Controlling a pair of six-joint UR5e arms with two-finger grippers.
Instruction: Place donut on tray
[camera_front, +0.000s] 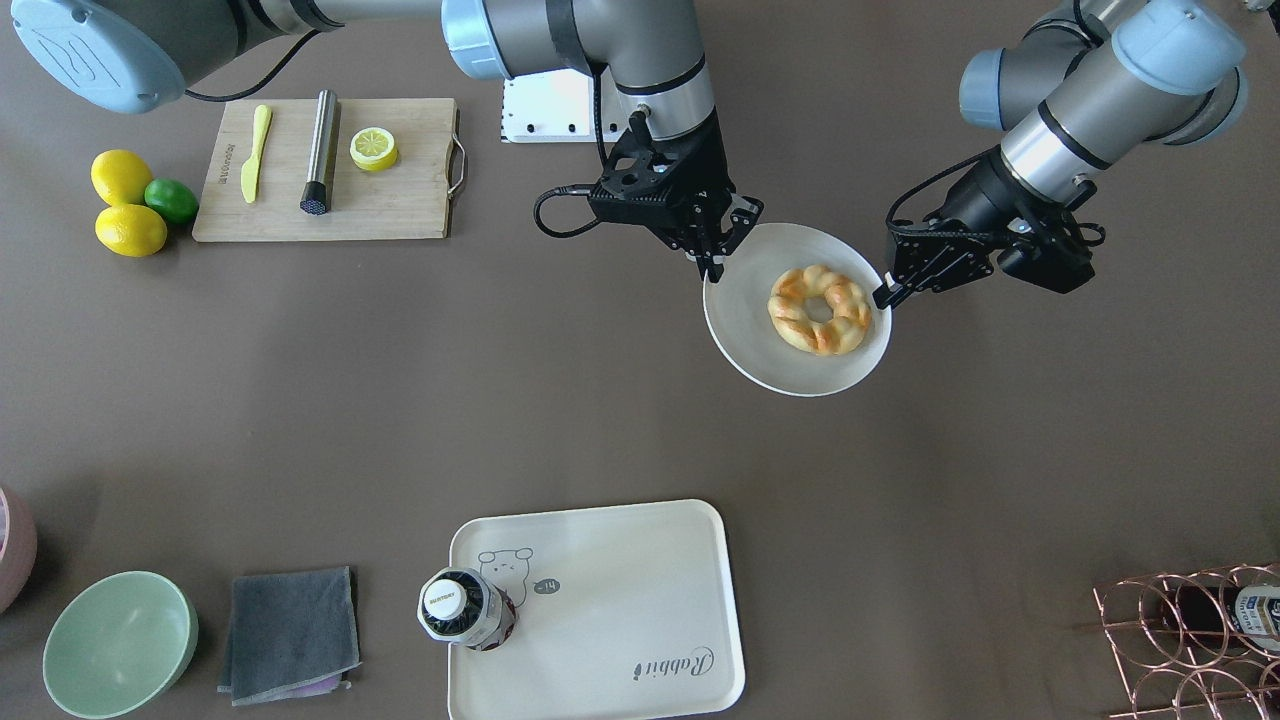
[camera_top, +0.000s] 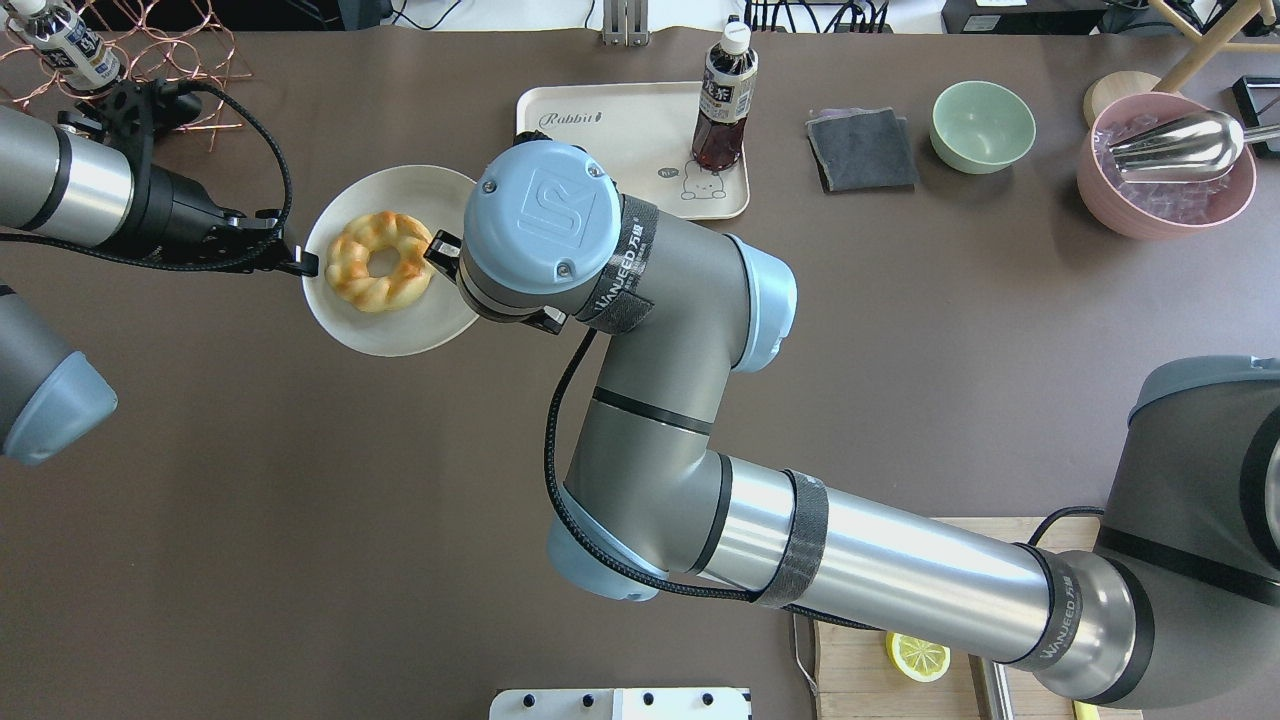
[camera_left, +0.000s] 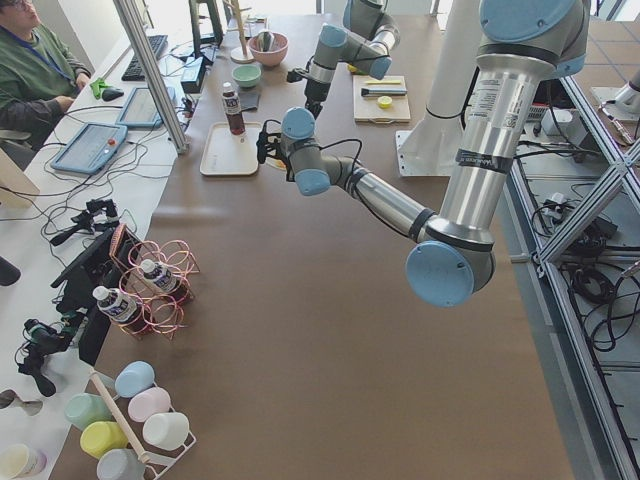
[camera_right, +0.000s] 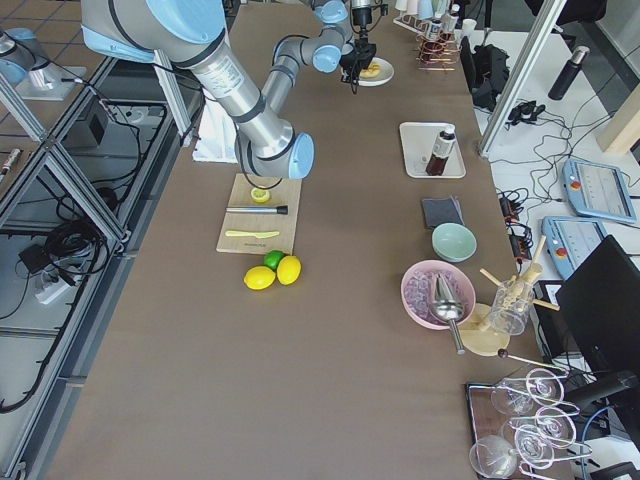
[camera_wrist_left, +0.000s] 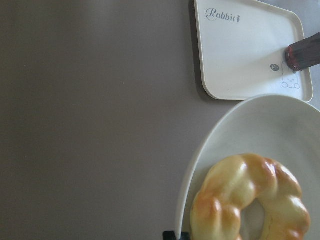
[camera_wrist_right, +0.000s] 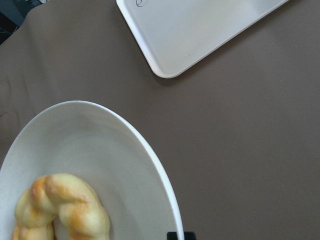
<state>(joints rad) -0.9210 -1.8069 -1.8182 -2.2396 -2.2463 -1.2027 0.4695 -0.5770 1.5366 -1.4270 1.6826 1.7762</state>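
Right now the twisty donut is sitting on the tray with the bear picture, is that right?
Not quite. The donut lies on the round white plate, not on the tray with the bear picture. The exterior front-facing view shows it: the tray sits apart from the plate, with only a bottle on it.

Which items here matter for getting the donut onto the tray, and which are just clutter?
Job: donut, plate under it, tray, left gripper and right gripper at the plate's rim.
Clutter: bottle on tray, cloth, green bowl, cutting board, lemons, lime.
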